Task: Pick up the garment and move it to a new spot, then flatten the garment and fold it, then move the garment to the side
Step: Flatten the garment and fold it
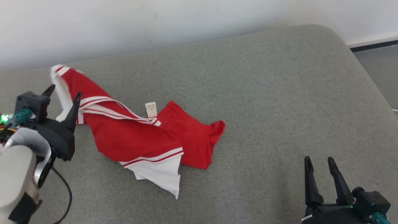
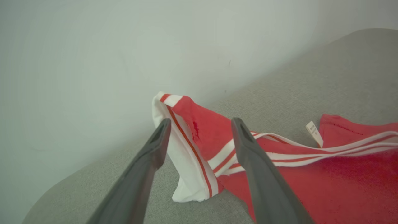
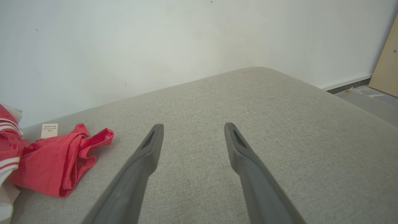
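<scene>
I am looking down on a grey woven cushion [image 1: 264, 93] that is taking up most of the head view. Its far edge is running along a plain pale wall [image 1: 155, 21], and its rounded corner is curving away at the upper right, where a dark skirting strip [image 1: 373, 46] and a grey floor [image 1: 381, 71] are showing. The red-and-white garment [image 1: 140, 137] is lying crumpled left of centre, with one striped end standing up toward the upper left and a white panel trailing toward the bottom middle. A small white label [image 1: 151, 109] is sticking up near the garment's middle. The left gripper [image 1: 64, 91] is sitting at the left edge with its fingers spread wide. The raised white end is showing between them, and I am not seeing it pinched. The right gripper [image 1: 319, 158] is resting at the lower right, released, over bare cushion and well apart from the cloth. In the right wrist view a pale wooden board [image 3: 387, 62] is standing at the right edge beyond the cushion.
</scene>
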